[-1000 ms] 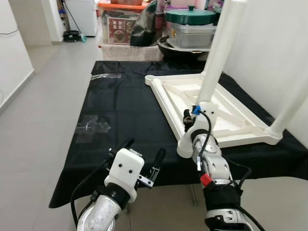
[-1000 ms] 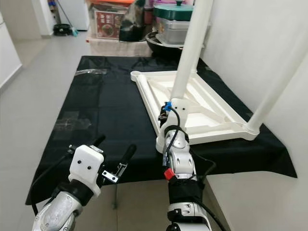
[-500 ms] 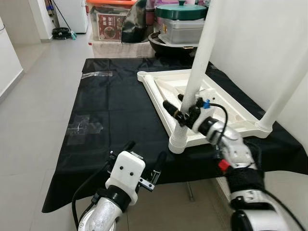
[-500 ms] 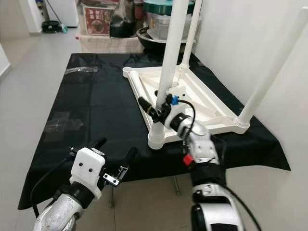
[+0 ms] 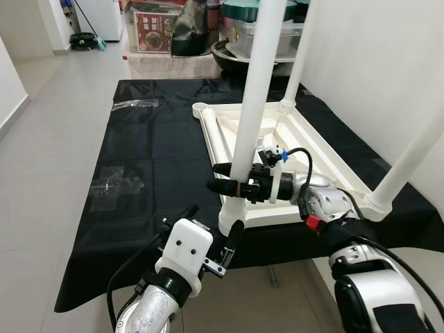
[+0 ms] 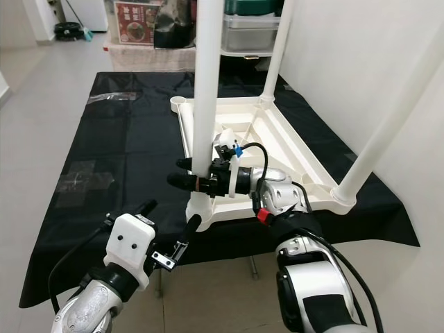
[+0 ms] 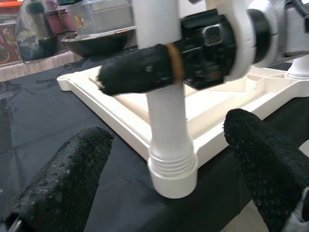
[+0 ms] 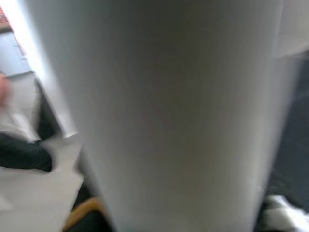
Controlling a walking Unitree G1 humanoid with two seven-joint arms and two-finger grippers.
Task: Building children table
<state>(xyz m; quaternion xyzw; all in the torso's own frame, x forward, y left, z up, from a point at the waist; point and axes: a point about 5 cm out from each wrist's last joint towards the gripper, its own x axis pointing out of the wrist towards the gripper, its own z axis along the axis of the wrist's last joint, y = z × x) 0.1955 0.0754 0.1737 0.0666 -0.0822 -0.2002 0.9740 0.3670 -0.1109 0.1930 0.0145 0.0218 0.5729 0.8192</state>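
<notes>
Our right gripper [image 5: 232, 186] clamps the near table leg [image 5: 255, 97] to twist it into the tabletop [image 5: 326, 166]; our left gripper [image 5: 208, 223] waits with fingers spread.

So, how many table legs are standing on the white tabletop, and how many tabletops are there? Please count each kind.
Table legs: 3, near, far, right
Tabletop: 1
Total: 4
The right gripper holds the near leg.

Grey tiled floor [image 5: 48, 132], white wall [image 5: 368, 62], black tablecloth.
</notes>
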